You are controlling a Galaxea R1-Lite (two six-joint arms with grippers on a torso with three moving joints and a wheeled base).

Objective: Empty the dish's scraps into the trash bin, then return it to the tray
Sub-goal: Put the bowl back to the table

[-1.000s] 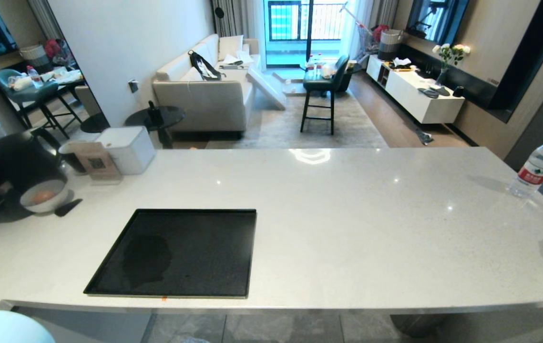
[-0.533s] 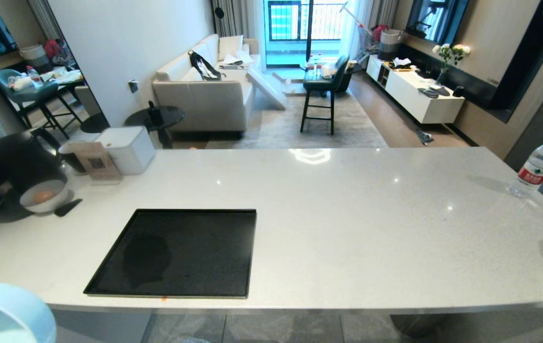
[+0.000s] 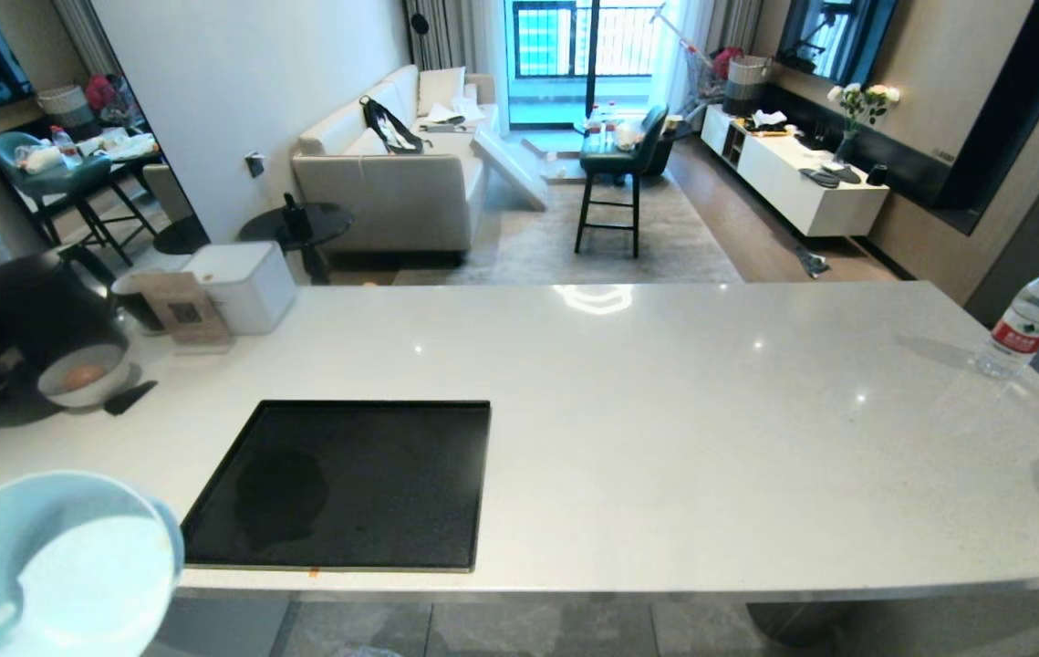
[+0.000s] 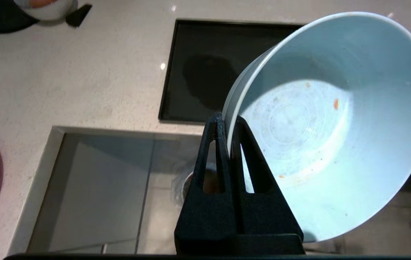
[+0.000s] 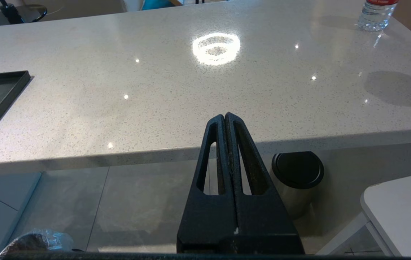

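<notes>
the table is a long slab of pale speckled stone, glossy with ceiling-light glare, its near edge running straight across the head view with grey floor tiles below. most of its surface right of the tray lies bare as far as a clear plastic water bottle with a red cap near the far right edge. the tray is flat, black and rectangular with a low raised rim, resting close to the table's near edge. left of it, well apart, a greyish-white bowl with an orange-brown lump stands beside a black kettle.

the dish, round and deep, pale blue outside and white inside, hangs tilted at the near left corner, just left of the tray's near corner. only small orange flecks cling to its smooth inside. the left gripper has its black wedge-shaped fingers pinched tight on the dish's thin rim.

the right gripper hangs above the table's height, fingers pressed together on nothing, near a brushed-steel cylinder bin with a black top. crinkled clear plastic of the trash bin shows at floor level.
</notes>
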